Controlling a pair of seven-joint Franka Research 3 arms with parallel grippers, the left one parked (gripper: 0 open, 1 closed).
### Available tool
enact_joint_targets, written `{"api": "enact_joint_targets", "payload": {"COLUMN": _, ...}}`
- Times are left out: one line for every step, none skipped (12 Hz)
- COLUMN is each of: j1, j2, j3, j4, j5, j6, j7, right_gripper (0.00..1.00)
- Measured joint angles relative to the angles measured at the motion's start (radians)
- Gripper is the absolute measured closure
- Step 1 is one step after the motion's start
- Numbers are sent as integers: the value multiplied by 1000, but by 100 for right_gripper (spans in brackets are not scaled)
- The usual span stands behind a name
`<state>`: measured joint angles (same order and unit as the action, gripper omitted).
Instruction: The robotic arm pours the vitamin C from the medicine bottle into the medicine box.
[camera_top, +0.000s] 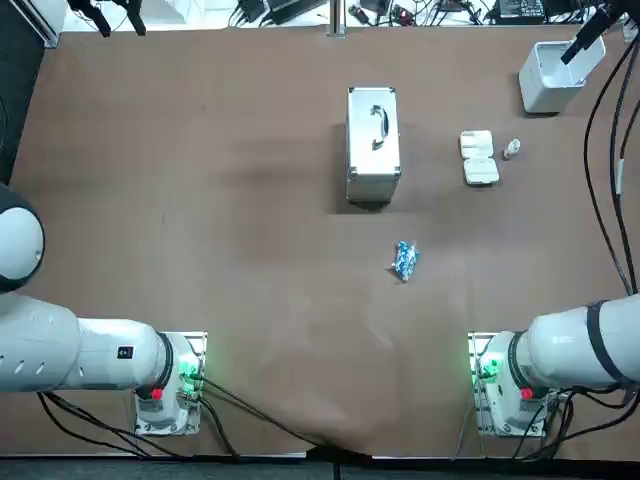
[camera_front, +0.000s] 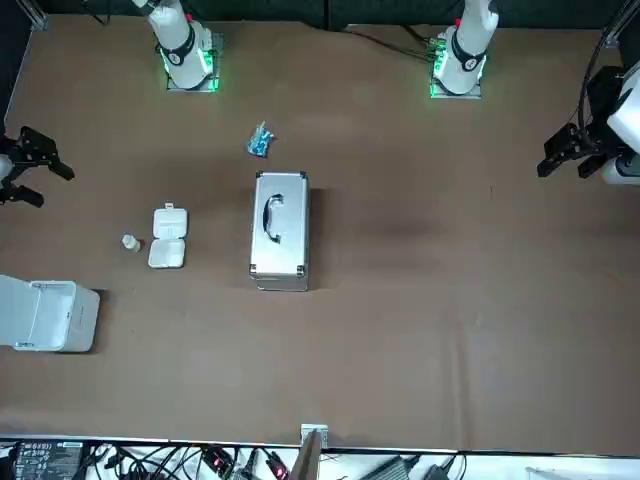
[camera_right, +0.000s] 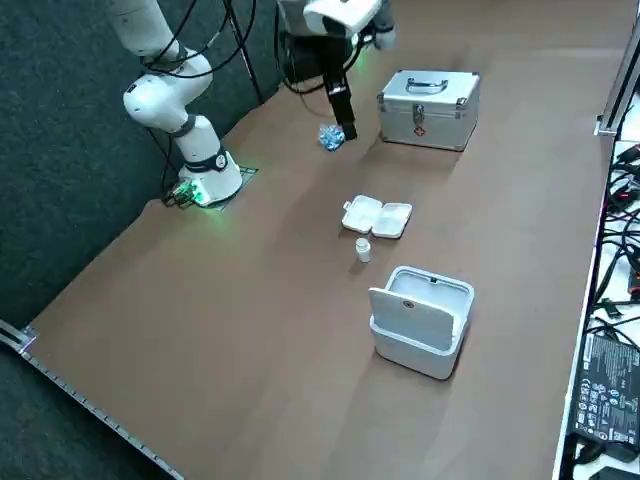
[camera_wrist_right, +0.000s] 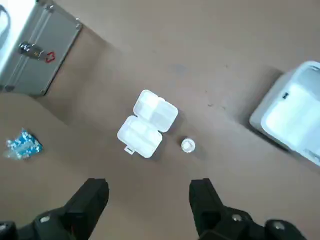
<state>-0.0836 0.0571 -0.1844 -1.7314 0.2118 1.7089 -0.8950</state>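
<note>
My hand (camera_wrist_right: 149, 200), jaws apart, hangs above the worktop (camera_wrist_right: 225, 60); I must centre it over the small medicine bottle (camera_wrist_right: 188, 145) first.

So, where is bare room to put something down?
Bare: the table's left half beyond the metal case, and the strip between blue packet and arm bases. Crowded: medicine box, medicine bottle and white bin, with the open right gripper above them.
</note>
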Motion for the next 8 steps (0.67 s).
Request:
{"api": "enact_joint_targets", "payload": {"j1": -23, "j2": -5, "j3": 0, "j4": -31, "j5": 27, "j6": 21, "j7": -73, "right_gripper": 0}}
{"api": "enact_joint_targets", "payload": {"j1": -47, "j2": -6, "j3": 0, "j4": -56, "j5": 54, "j6": 42, "j7": -151, "right_gripper": 0}}
{"api": "enact_joint_targets", "payload": {"j1": -70, "j2": -7, "j3": 0, "j4": -76, "j5": 77, "j6": 62, "j7": -223, "right_gripper": 0}}
{"api": "enact_joint_targets", "payload": {"j1": -90, "j2": -6, "j3": 0, "j4": -92, "j5": 105, "j6": 82, "j7": -285, "right_gripper": 0}}
{"api": "enact_joint_targets", "payload": {"j1": -111, "j2": -5, "j3": 0, "j4": -109, "j5": 143, "j6": 97, "j7": -346, "right_gripper": 0}}
{"api": "enact_joint_targets", "payload": {"j1": -129, "j2": -3, "j3": 0, "j4": -127, "j5": 189, "j6": 111, "j7": -408, "right_gripper": 0}}
{"api": "enact_joint_targets", "payload": {"j1": -146, "j2": -2, "j3": 0, "j4": -149, "j5": 231, "j6": 131, "j7": -463, "right_gripper": 0}}
{"api": "enact_joint_targets", "payload": {"j1": -162, "j2": 0, "j3": 0, "j4": -172, "j5": 271, "j6": 149, "j7": -512, "right_gripper": 0}}
